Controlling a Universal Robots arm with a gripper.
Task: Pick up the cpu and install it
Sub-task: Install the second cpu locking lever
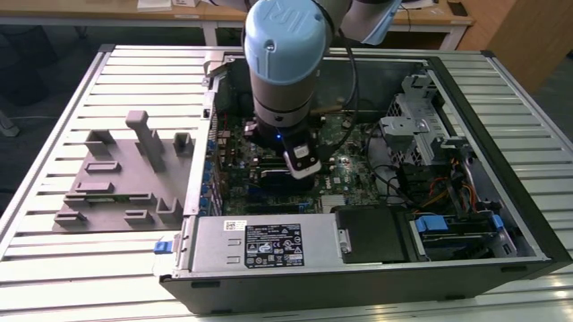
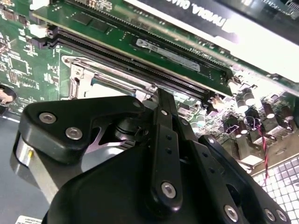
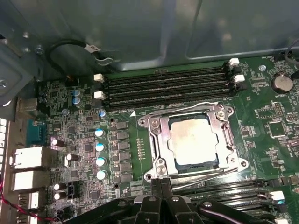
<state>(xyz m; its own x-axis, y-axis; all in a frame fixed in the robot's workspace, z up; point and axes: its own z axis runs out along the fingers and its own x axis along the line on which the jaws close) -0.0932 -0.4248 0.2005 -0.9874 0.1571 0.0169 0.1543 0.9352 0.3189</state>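
The cpu point(image 3: 194, 140), a silvery-grey square with a pale rim, lies flat in the motherboard socket in the first wrist view. The metal socket frame point(image 3: 156, 140) surrounds it on all sides. My gripper point(image 3: 161, 183) hovers just off one edge of the socket, its two dark fingers pressed together with nothing between them. In the second wrist view the gripper point(image 2: 161, 100) points down at the socket's edge beside the memory slots. In the exterior view the arm point(image 1: 282, 67) reaches straight down into the open computer case point(image 1: 501, 201).
Memory slots point(image 3: 168, 86) run along the far side of the socket, with capacitors point(image 3: 99, 147) beside it. A grey moulded fixture block point(image 1: 125, 174) sits on the slatted table at the exterior view's left. The power supply point(image 1: 268, 245) and drive bays point(image 1: 447, 228) fill the case's near side.
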